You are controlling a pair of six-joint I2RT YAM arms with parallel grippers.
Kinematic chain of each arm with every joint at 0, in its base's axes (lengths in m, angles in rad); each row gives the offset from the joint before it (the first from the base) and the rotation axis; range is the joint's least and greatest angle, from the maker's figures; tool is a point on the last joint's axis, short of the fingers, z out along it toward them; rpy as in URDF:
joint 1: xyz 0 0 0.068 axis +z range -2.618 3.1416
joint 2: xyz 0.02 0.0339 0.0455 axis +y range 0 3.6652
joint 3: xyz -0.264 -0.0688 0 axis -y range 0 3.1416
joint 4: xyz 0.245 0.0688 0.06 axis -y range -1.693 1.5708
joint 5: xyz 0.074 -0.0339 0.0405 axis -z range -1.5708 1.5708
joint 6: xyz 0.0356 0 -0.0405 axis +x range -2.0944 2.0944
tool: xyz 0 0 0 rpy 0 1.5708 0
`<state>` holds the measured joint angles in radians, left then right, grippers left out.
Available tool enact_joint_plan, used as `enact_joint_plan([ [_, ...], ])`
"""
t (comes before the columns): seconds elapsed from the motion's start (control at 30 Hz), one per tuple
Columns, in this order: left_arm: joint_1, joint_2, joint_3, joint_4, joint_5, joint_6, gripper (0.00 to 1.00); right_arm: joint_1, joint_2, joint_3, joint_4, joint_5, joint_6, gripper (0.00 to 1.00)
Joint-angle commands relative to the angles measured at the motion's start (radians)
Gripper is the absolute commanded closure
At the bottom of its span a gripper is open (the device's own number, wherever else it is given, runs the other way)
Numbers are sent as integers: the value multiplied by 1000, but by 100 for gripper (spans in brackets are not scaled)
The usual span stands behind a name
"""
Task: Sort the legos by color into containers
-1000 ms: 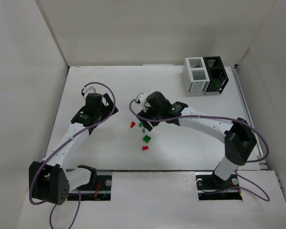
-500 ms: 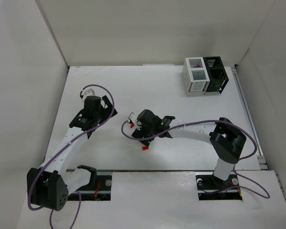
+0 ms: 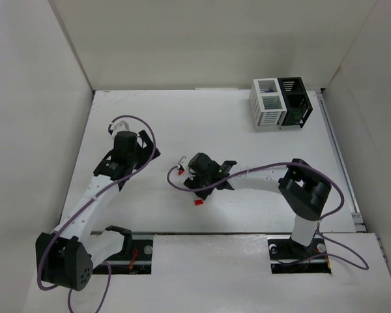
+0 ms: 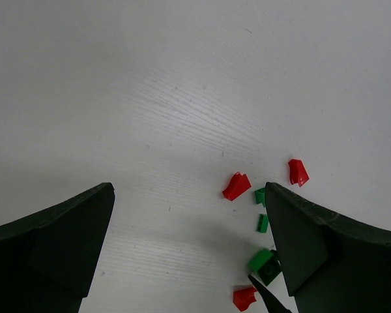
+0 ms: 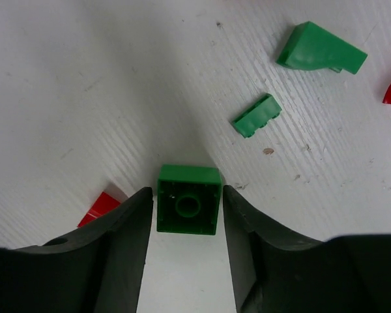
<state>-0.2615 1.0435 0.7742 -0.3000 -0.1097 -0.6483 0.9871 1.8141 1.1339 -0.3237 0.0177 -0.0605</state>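
Observation:
A green square brick (image 5: 188,199) lies hollow side up on the table between my right gripper's (image 5: 186,225) fingers. A narrow gap shows on each side, so the jaws are open around it. Near it lie a green wedge (image 5: 320,52), a thin green brick (image 5: 257,115) and a red brick (image 5: 99,207). In the top view the right gripper (image 3: 199,187) is low over the brick cluster. My left gripper (image 4: 189,215) is wide open and empty, above bare table left of the bricks. It also shows in the top view (image 3: 141,151). The white bin (image 3: 267,103) and black bin (image 3: 295,102) stand at the back right.
The left wrist view shows two red bricks (image 4: 236,186) (image 4: 298,171), small green bricks (image 4: 263,223) and another red one (image 4: 245,298). White walls enclose the table (image 3: 182,117). A purple cable loops beside each wrist.
My right gripper has moved down and toward the front, onto the brick cluster, and now has its fingers on either side of the green square brick. The left arm has shifted only slightly.

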Motion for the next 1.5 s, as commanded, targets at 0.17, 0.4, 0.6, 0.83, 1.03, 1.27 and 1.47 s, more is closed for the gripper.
enact_joint_plan([
  [0.17, 2, -17, 0, 4, -10, 9, 0, -44, -30, -14, 48, -7, 47, 66],
  [0.4, 2, 1, 0, 13, -10, 18, 0, -149, -142, 53, 14, -56, 47, 80],
  [0.6, 2, 42, 37, 33, -1, 38, 0, -454, -228, 150, -31, -91, 70, 80],
  [0.83, 22, 197, 171, 55, 10, 73, 0, -815, -196, 328, -51, -71, 91, 80],
  [1.03, 53, 322, 301, 84, 51, 110, 0, -1007, -44, 567, -114, 11, 113, 80],
  [1.27, 96, 405, 367, 84, 74, 139, 0, -1090, 154, 771, -175, 73, 113, 76],
  [1.47, 116, 437, 367, 84, 74, 139, 0, -1099, 243, 833, -175, 73, 103, 63],
])
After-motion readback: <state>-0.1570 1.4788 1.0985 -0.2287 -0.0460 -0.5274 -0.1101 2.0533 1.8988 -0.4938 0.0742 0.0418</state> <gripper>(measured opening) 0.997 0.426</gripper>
